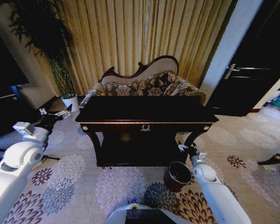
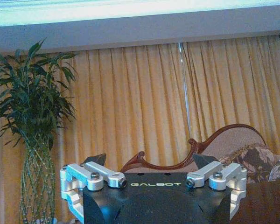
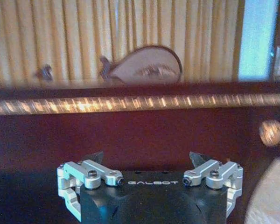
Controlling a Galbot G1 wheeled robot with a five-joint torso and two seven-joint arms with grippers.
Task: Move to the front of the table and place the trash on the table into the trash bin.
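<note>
The dark glossy table (image 1: 144, 113) with a gold emblem on its drawer stands straight ahead of me. Its gold-trimmed front edge (image 3: 140, 103) runs close across the right wrist view. The trash is out of view; the tabletop looks dark and bare. The small round reddish-brown trash bin (image 1: 177, 176) sits on the carpet by the table's front right leg. My right gripper (image 1: 184, 148) (image 3: 146, 157) is held nearly level near the table's front right corner, open and holding nothing. My left gripper (image 1: 60, 113) (image 2: 149, 161) is raised off the table's left end, open and holding nothing.
An ornate patterned sofa (image 1: 144, 84) stands right behind the table, before gold curtains. A tall plant in a white pot (image 1: 71, 100) is at the back left and a dark door (image 1: 252, 60) at the right. Floral carpet (image 1: 116, 186) covers the floor.
</note>
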